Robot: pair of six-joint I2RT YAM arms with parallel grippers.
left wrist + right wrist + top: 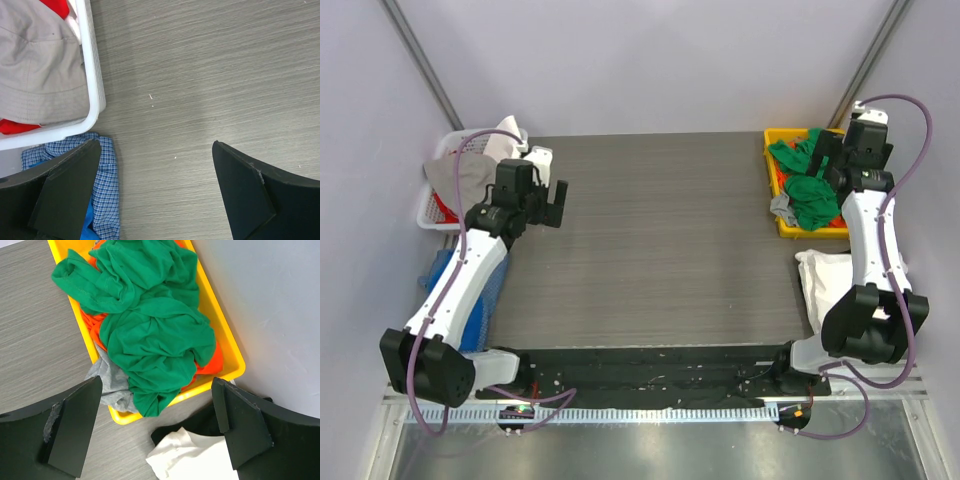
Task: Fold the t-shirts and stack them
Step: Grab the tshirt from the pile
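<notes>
The bright green t-shirt [807, 186] lies crumpled in a yellow tray [800, 234] at the table's far right; in the right wrist view it [150, 335] fills most of the tray [123, 417]. The orange t-shirt [210, 362] lies under it, mostly hidden. The white t-shirt [825, 280] lies at the table's right edge, near the tray [190, 460]. My right gripper [827, 155] hangs open and empty above the tray. My left gripper [555, 205] is open and empty above bare table at the left [155, 150].
A white basket [428, 205] with beige cloth and something red stands at the far left [95, 75]. A blue checked cloth [107, 185] lies beside it [490, 290]. A grey cloth [107, 382] hangs over the tray's corner. A black cloth [200, 422] lies by the white shirt.
</notes>
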